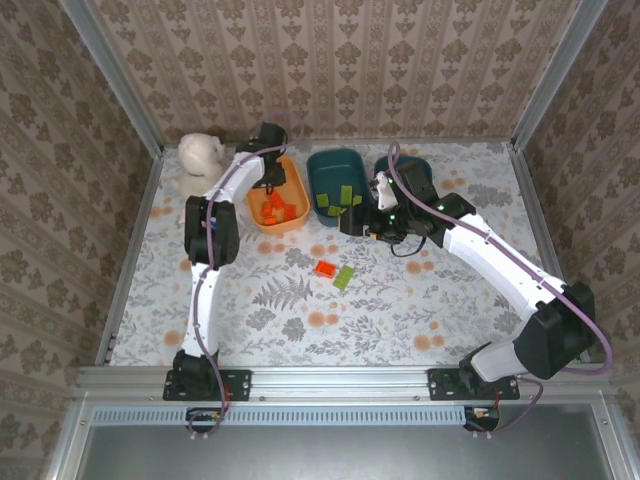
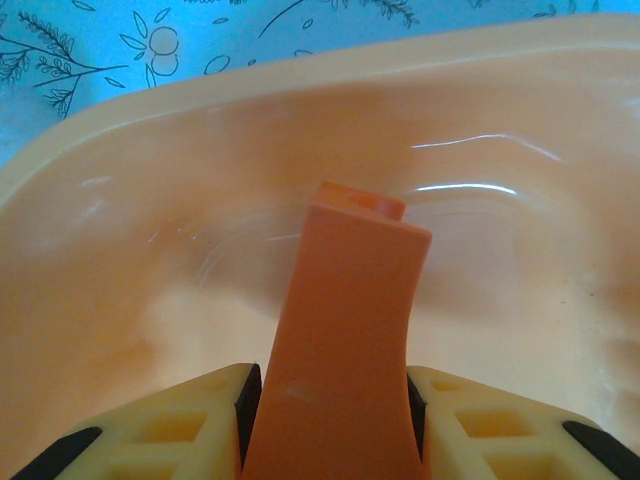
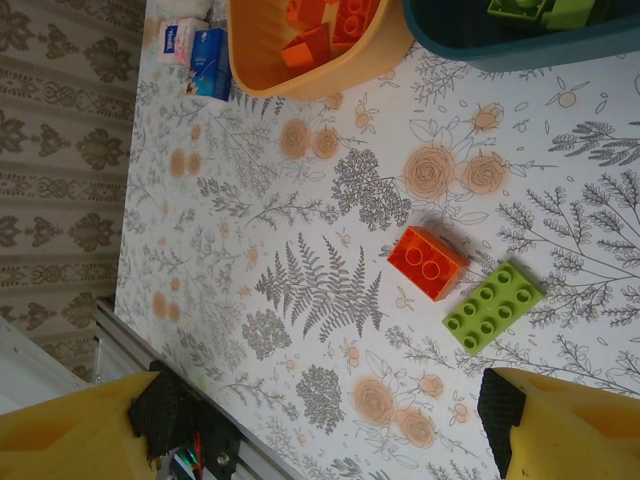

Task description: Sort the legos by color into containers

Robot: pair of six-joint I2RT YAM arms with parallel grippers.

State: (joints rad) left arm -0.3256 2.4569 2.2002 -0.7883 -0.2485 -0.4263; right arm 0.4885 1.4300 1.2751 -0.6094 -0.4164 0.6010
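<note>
My left gripper [image 1: 268,168] hangs over the far end of the orange tub [image 1: 290,222]. In the left wrist view it is opening around an orange brick [image 2: 340,330] that stands upright between the pads inside the orange tub [image 2: 300,120]. Several orange bricks [image 1: 279,209] lie in that tub. My right gripper [image 3: 330,430] is open above the table with nothing between its fingers. Ahead of it an orange-red brick [image 3: 428,262] and a light green brick [image 3: 493,306] lie side by side on the cloth. The middle teal tub [image 1: 322,165] holds green bricks [image 1: 338,197].
A second teal tub [image 1: 412,168] sits at the back right, partly hidden by the right arm. A white plush toy [image 1: 203,158] stands at the back left. A small blue-and-white box [image 3: 200,55] lies beside the orange tub [image 3: 300,75]. Metal rails border the table.
</note>
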